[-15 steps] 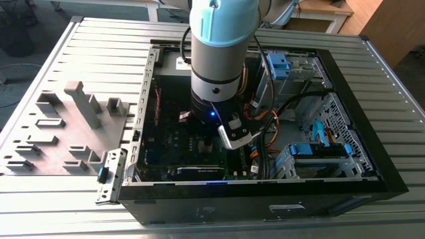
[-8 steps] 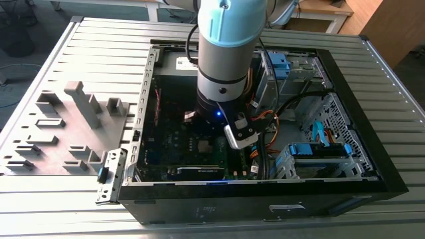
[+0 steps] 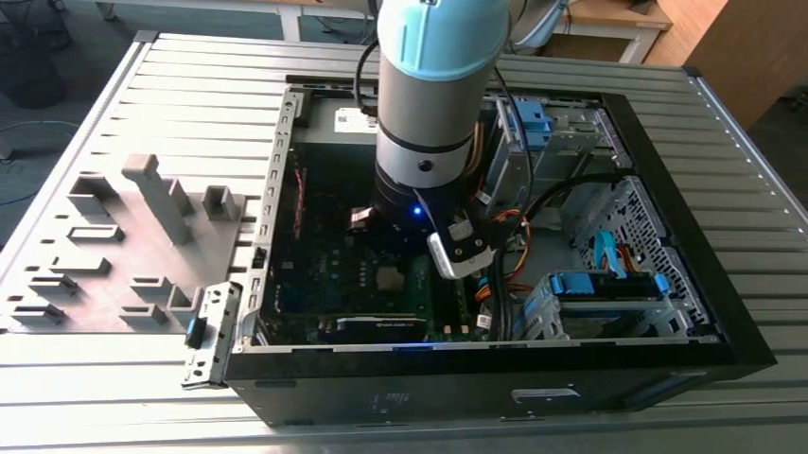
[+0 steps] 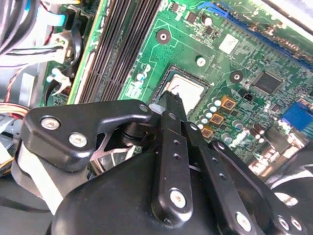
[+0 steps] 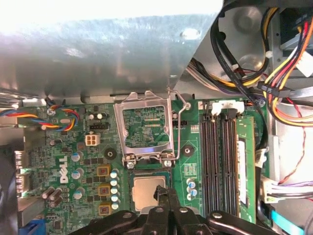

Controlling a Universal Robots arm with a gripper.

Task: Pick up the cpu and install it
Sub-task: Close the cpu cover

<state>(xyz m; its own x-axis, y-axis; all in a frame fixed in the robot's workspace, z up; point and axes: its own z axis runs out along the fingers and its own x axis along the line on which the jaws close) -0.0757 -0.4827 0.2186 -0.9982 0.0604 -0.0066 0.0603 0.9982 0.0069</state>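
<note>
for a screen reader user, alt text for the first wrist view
The silver cpu lies in its open socket on a green motherboard, with the closed pincer at the cpu's edge. The retention frame is flipped up beside it, near memory slots and coloured cables.

White maker's lettering runs sideways along the green motherboard in the first wrist view, next to a row of capacitors. In the second wrist view a small white sticker sits on the board, its print too fine to make out. In the exterior view a white label sits on the grey box; its print is illegible.
</note>
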